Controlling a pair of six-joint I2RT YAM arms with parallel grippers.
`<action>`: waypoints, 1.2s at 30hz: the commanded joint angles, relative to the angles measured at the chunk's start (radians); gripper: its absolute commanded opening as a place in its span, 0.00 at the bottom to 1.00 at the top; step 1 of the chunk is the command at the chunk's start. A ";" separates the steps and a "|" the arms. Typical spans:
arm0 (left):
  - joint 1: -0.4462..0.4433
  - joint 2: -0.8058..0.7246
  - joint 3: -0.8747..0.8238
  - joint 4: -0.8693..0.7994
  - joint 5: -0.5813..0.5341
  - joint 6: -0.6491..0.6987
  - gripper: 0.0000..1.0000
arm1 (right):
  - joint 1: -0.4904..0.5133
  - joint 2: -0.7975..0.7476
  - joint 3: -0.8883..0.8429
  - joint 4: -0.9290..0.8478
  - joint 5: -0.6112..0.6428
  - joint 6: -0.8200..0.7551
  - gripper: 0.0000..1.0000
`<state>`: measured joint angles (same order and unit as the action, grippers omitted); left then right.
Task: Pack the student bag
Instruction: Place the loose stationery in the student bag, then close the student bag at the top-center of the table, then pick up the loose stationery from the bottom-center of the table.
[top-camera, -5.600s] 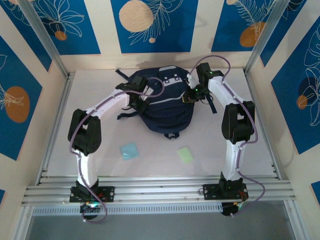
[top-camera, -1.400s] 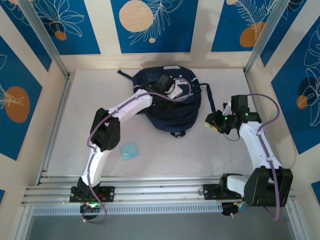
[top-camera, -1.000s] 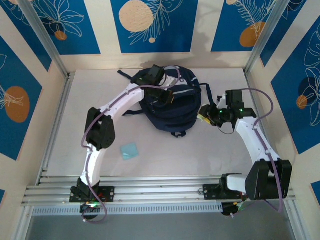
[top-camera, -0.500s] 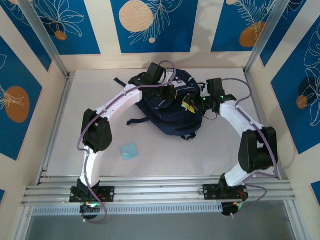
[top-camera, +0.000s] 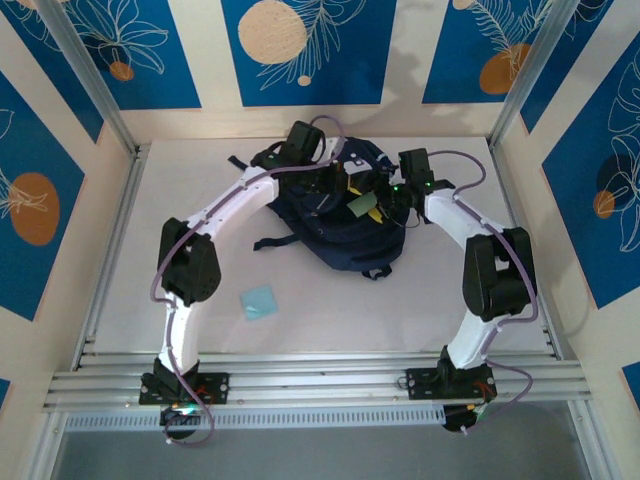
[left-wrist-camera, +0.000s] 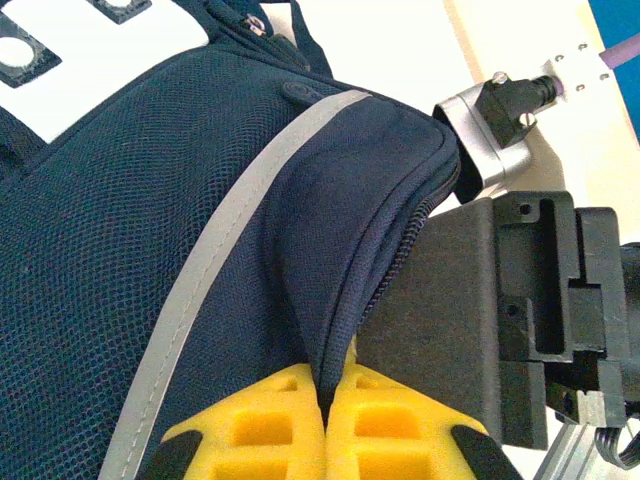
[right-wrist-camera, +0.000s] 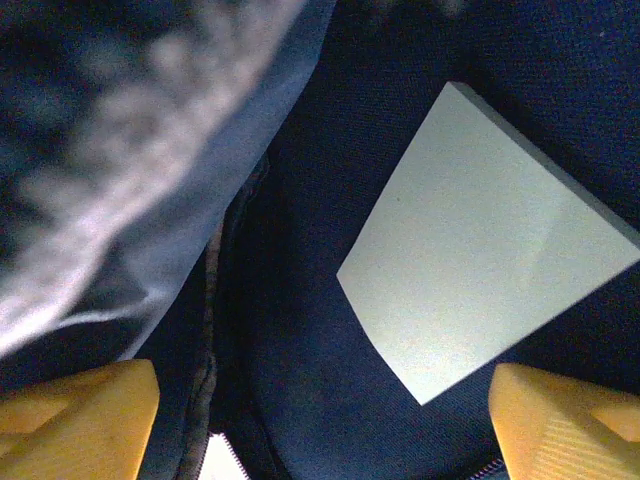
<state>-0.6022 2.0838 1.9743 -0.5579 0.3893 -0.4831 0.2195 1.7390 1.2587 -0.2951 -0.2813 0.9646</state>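
Student bag (top-camera: 345, 235), a large navy striped fabric backpack, lies between my two claws. My left claw (left-wrist-camera: 325, 420) is pinched together on a fold of its zipper edge. My right claw (right-wrist-camera: 320, 420) stands wide apart over the opening, with a pale green flat square pad (right-wrist-camera: 490, 270) lying loose on the dark lining just ahead.

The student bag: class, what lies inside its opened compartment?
A pale green pad lies on the student bag's dark lining, under the open right tool. The left tool pinches the flap; the rest is hidden by fabric.
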 joint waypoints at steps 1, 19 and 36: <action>0.015 -0.077 -0.021 0.094 0.024 -0.025 0.00 | 0.005 -0.102 -0.057 -0.013 -0.008 -0.048 0.82; 0.039 -0.471 -0.558 -0.146 -0.277 0.022 0.93 | 0.022 -0.456 -0.283 -0.318 0.113 -0.270 0.99; 0.038 -0.809 -1.131 -0.270 -0.406 -0.347 1.00 | 0.073 -0.416 -0.282 -0.262 0.094 -0.263 0.99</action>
<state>-0.5686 1.3201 0.8894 -0.8543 0.0223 -0.6998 0.2832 1.3125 0.9794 -0.5720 -0.1719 0.7067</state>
